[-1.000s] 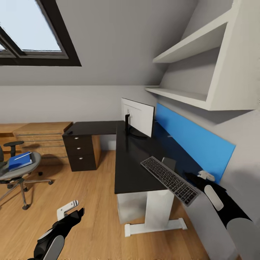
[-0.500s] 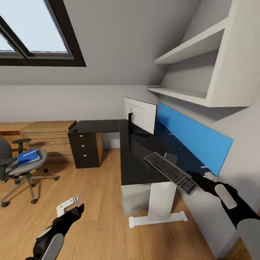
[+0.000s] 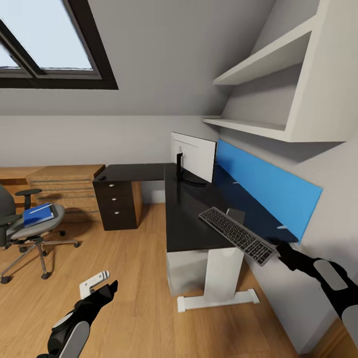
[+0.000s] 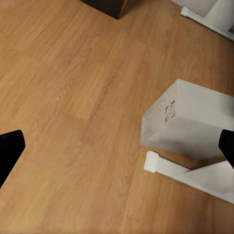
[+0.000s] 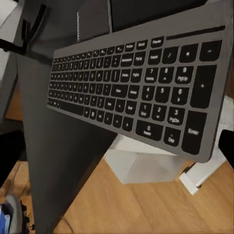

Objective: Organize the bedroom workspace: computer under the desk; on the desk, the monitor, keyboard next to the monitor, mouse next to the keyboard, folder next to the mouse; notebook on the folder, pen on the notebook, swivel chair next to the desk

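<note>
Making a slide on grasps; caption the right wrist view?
Keyboard lying across the black desk's edge, white computer on the wood floor below.

Black L-shaped desk (image 3: 189,219) on white legs, monitor (image 3: 194,157) standing at its far end, wooden floor (image 3: 134,298) carrying white computer (image 3: 191,273) under the desk, drawer unit (image 3: 117,206), swivel chair (image 3: 25,233) with blue folder (image 3: 39,215) on its seat

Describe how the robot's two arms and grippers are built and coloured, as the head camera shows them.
Both arms are black with light grey oval panels set into their links. The left gripper ends in black fingers, with a white, flat wrist bracket that has small dark holes along it. The right gripper looks all black at the tip, and its forearm carries a grey oval panel. No cables or markings are visible.
</note>
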Available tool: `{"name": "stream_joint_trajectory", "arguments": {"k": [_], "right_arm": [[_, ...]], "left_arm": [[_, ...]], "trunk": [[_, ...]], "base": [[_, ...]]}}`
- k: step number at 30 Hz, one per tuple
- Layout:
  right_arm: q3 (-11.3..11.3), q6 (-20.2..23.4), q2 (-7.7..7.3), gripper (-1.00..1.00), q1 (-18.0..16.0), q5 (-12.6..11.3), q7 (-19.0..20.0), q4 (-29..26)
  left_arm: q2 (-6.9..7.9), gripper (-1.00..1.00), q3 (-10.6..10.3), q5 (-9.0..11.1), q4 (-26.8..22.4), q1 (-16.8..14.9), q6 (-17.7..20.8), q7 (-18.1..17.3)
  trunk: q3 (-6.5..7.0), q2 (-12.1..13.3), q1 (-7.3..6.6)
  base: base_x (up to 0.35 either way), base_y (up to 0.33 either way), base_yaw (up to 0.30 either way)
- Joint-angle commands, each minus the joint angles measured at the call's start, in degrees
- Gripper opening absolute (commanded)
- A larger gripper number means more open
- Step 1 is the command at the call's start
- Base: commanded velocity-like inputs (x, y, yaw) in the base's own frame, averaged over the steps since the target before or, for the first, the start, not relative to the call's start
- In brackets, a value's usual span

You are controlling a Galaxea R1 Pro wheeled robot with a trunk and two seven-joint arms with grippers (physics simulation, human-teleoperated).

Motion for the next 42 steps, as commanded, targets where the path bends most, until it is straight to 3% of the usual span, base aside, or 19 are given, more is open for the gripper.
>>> {"name": "stream_joint_trajectory", "arguments": {"k": [1,5,10,23,27,31,42], "right_arm": [[-0.65,0.35,-0.11,1.00,-0.03,-0.04,1.62,1.43],[-1.20,0.35,-0.30,1.00,-0.08,-0.02,4.98,4.01],[-1.36,0.32,-0.39,1.00,-0.03,-0.02,6.41,4.96],[-1.48,0.12,-0.87,1.00,-0.06,0.02,7.38,5.72],[-1.48,0.09,-0.98,1.00,-0.04,0.06,8.19,5.92],[-1.48,0.09,-1.02,1.00,-0.05,0.07,8.37,5.92],[-1.48,0.06,-1.03,1.00,-0.04,0.07,8.41,6.04]], "left_arm": [[-0.10,1.00,-0.13,0.51,-0.07,-0.05,0.05,0.54],[-0.34,1.00,-0.13,0.44,-0.07,-0.05,0.05,0.59],[-0.41,1.00,-0.09,0.42,-0.25,-0.05,0.04,0.53],[-0.49,1.00,-0.18,0.50,-0.06,-0.05,0.05,0.52],[-0.44,1.00,-2.07,0.44,0.02,-0.05,0.05,0.58],[-0.43,1.00,-2.62,0.42,0.03,-0.05,0.05,0.60],[-0.43,1.00,-2.76,0.42,0.06,-0.05,0.05,0.69]], "trunk": [[-0.25,-0.46,0.23],[-0.97,-2.06,1.10],[-1.86,-4.07,2.20],[-4.20,-9.28,5.06],[-4.92,-10.88,5.94],[-5.63,-12.49,6.82],[-7.61,-16.90,9.23]], "base": [[0.000,0.000,0.000],[0.000,0.000,0.000],[0.000,0.000,0.000],[0.000,0.000,0.000],[0.000,0.000,0.000],[0.000,0.000,0.000],[0.000,0.000,0.000]]}}
